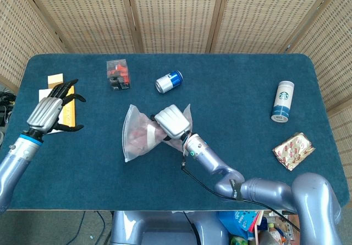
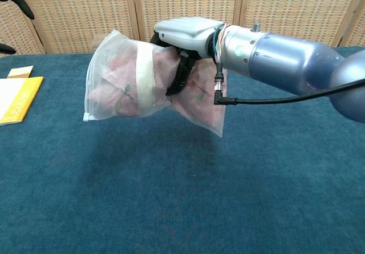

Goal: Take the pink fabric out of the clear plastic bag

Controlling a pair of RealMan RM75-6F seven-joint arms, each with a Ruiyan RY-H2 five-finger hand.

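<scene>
Bag aloft in chest view

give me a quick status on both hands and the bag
Right hand grips clear plastic bag mid-air, pink fabric still inside. Left hand open, fingers spread above yellow envelope. Nothing between them.

Clear plastic bag airborne, sideways; pink fabric bunched inside.

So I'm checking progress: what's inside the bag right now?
The pink fabric is bunched inside the clear bag, which the right hand grips in the air. A pale band crosses the bag, and the hand covers its middle, so anything there cannot be seen.
</scene>
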